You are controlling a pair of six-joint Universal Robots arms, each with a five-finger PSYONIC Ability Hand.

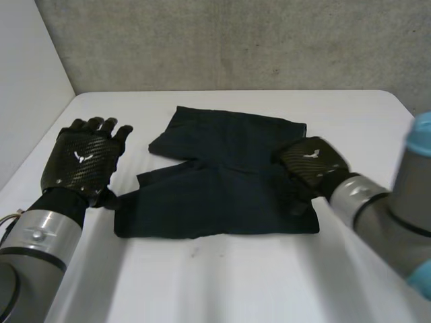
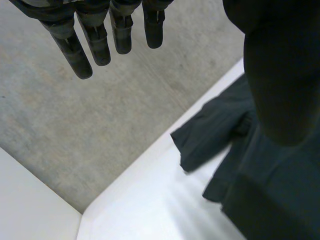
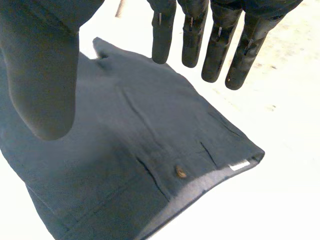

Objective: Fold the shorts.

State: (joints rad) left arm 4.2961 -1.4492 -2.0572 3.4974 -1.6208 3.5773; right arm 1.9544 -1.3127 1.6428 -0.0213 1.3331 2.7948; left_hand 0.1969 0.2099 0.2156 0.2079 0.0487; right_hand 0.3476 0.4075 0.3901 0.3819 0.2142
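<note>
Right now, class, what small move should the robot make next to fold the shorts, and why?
Probably lower the right hand and pinch the waistband: the shorts lie flat and unfolded, both hands are open, the right one over that end, the left hand beside a leg.

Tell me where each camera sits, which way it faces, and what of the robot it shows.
Head view: between and behind the arms, looking down at the white table and dark shorts; left hand beside the shorts, right hand over them.
Left wrist view: on the left wrist, looking along the palm toward the grey wall; its straight fingers and thumb show.
Right wrist view: on the right wrist, looking down onto the shorts' button; its straight fingers show.
Shared: all three show the shorts.
</note>
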